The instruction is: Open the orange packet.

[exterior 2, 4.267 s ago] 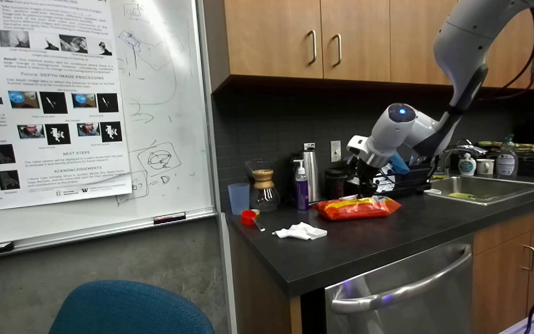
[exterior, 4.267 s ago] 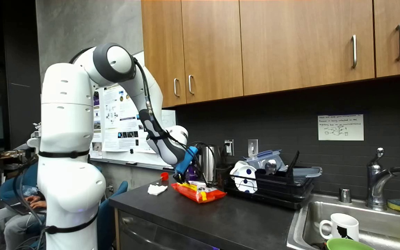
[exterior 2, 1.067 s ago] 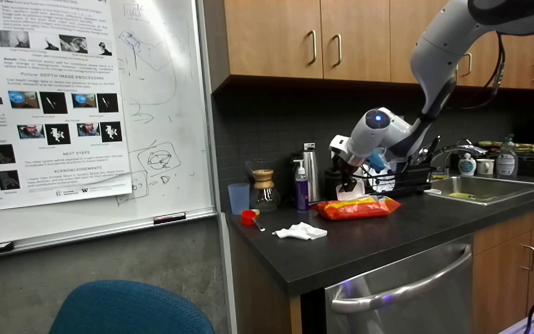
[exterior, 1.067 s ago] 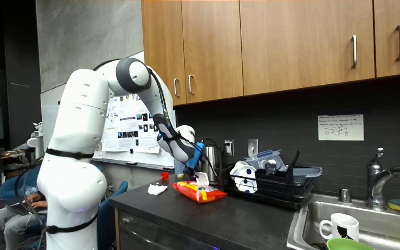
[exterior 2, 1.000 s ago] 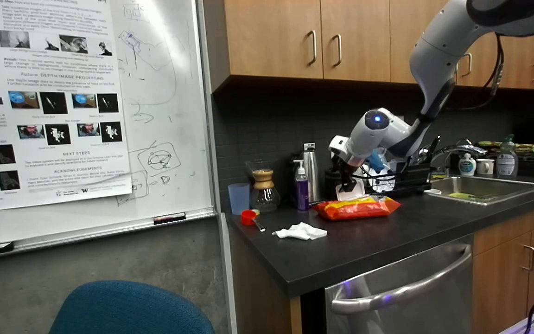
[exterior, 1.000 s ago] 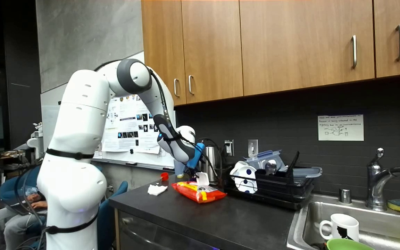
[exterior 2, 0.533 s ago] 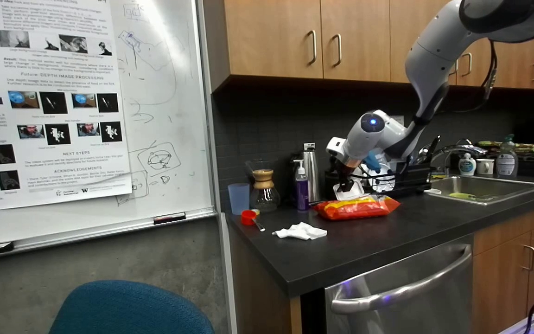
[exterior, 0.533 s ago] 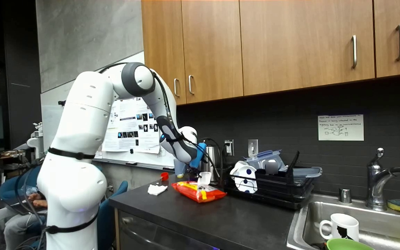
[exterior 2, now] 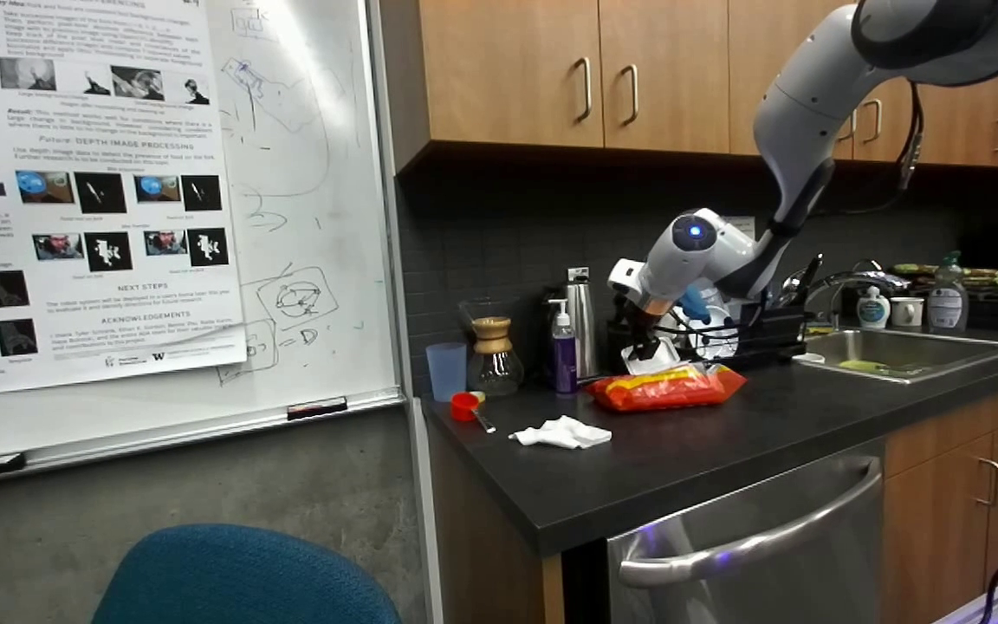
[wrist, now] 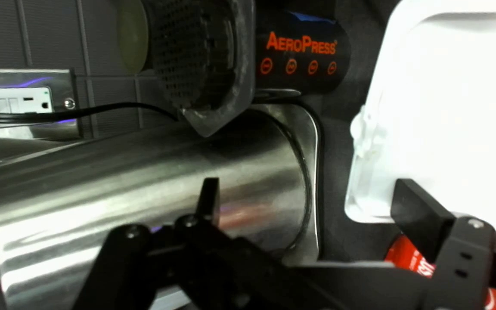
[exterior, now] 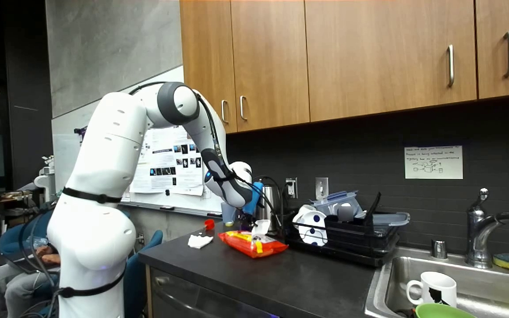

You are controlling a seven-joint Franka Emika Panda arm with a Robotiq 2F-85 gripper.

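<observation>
The orange packet (exterior: 248, 246) lies flat on the dark counter, and it also shows in an exterior view (exterior 2: 664, 394) and at the lower right of the wrist view (wrist: 407, 255). Its white lid (exterior 2: 659, 357) stands raised and tilted over the packet's top. The lid (wrist: 454, 107) fills the right of the wrist view. My gripper (wrist: 309, 198) is open, its fingers wide apart with nothing held between them. One finger overlaps the lid's lower edge; I cannot tell if it touches. The other finger is in front of a steel kettle. The opening under the lid is hidden.
The steel kettle (wrist: 157, 185) and a black AeroPress (wrist: 302, 51) stand close behind the gripper. A purple pump bottle (exterior 2: 565, 351), a red scoop (exterior 2: 464, 406) and a white tissue (exterior 2: 561, 432) are nearby. A black dish rack (exterior: 338, 245) stands beside the packet.
The white lid, down about four seconds ago, has been raised. In the last second my gripper has moved slightly towards the back with the lid leaning further. The packet has barely moved.
</observation>
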